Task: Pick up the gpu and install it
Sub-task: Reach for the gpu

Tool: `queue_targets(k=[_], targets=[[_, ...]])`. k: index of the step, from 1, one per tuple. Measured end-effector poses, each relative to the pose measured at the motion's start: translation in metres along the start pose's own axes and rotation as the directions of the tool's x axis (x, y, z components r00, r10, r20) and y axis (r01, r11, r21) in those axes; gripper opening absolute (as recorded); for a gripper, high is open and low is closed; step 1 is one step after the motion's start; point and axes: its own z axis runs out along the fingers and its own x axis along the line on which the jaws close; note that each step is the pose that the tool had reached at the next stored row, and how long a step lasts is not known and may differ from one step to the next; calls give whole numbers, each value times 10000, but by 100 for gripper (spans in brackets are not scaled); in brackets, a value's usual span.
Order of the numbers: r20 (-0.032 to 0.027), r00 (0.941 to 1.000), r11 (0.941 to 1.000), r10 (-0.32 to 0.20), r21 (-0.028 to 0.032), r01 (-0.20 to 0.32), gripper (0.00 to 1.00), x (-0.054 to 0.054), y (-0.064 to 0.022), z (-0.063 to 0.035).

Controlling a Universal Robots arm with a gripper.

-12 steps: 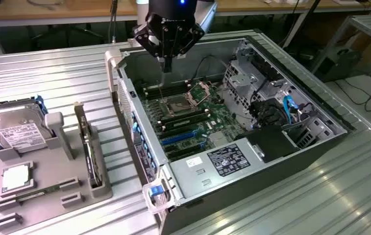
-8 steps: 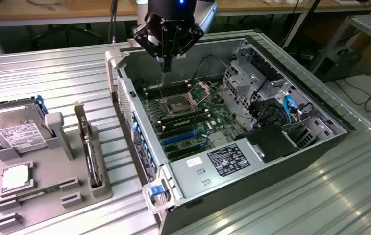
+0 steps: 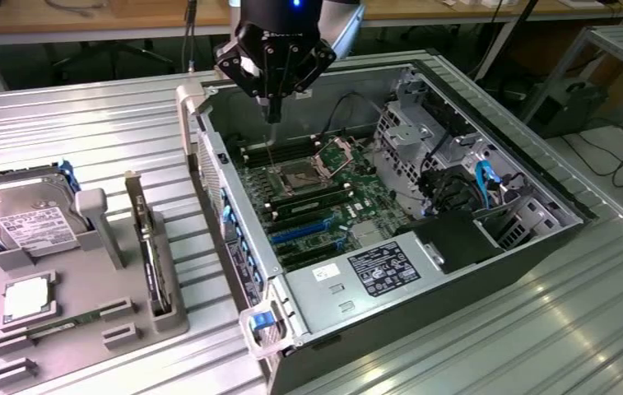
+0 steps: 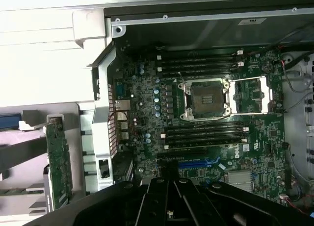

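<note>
Exterior view, upper middle: my gripper (image 3: 272, 115) hangs clenched on nothing above the open computer case (image 3: 454, 304). Lower left, the gpu (image 3: 149, 247), a thin green card with a pale bracket, stands on edge in a gray holder (image 3: 163, 321) on the ribbed metal table (image 3: 91, 123).

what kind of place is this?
Likely a robotics-lab PC-assembly bench: opened computer case with bare motherboard, grey parts fixture holding a hard drive and the gpu, ribbed metal table.

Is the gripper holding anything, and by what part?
Nothing. The gripper is shut and empty above the open case; the gpu stands in its holder.
</note>
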Motion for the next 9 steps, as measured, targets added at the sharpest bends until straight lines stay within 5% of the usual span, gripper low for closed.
queue_targets(k=[9], targets=[[0,10000,10000,0,0,0,11,110,-9,-4]])
